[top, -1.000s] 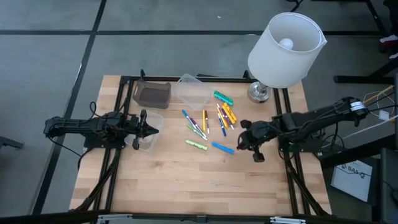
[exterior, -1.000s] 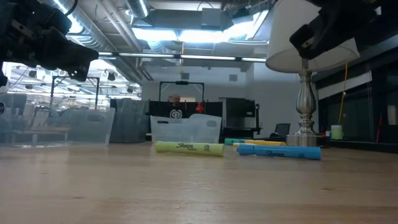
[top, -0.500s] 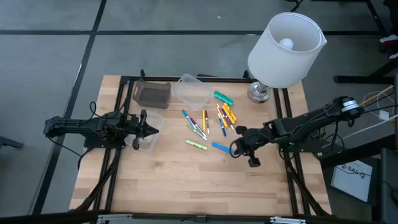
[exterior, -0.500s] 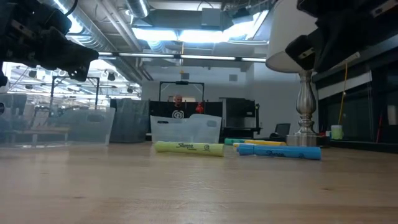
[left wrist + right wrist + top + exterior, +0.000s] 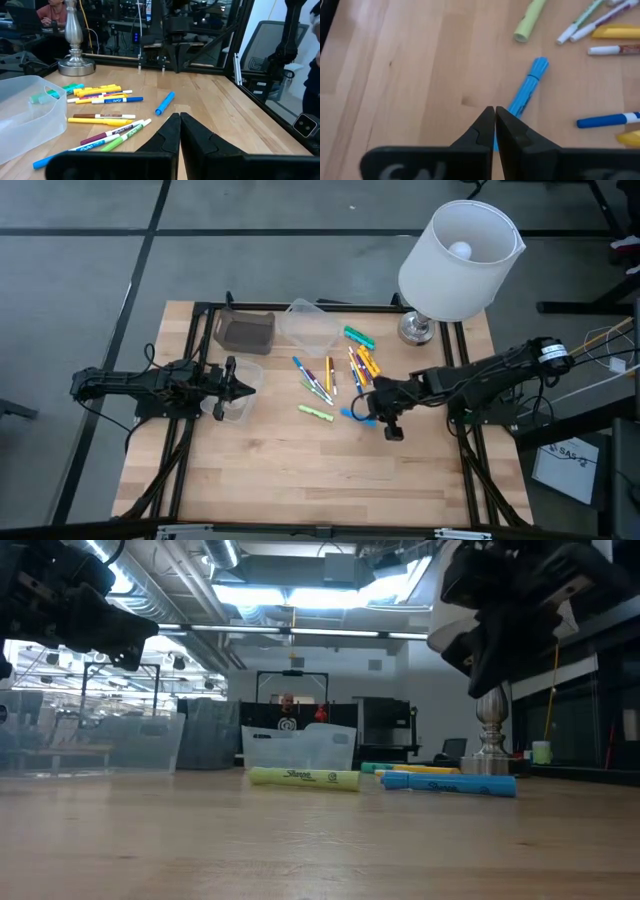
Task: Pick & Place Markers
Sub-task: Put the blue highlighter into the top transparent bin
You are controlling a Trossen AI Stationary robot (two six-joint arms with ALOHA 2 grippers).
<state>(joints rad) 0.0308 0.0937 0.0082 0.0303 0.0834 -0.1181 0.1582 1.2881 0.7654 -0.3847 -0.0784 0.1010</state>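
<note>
A grey tiled floor [image 5: 300,270] surrounds the wooden table [image 5: 280,480], a lamp [image 5: 458,250] with white shade stands at its far corner, and ceiling lights [image 5: 300,595] shine over the room behind.

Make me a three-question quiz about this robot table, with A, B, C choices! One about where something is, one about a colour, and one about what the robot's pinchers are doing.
1. Where is the lamp?
A. At the table's far right corner
B. In the middle of the markers
C. Next to the left arm

2. What colour is the marker just ahead of the right gripper?
A. Orange
B. Blue
C. Green

3. How are the left gripper fingers?
A. Wide open
B. Holding a marker
C. Shut, holding nothing

Answers:
1. A, since the high view shows its shade and base at that corner.
2. B, as the right wrist view shows a blue marker past the fingertips.
3. C, because the left wrist view shows the fingers pressed together with nothing between.
</note>
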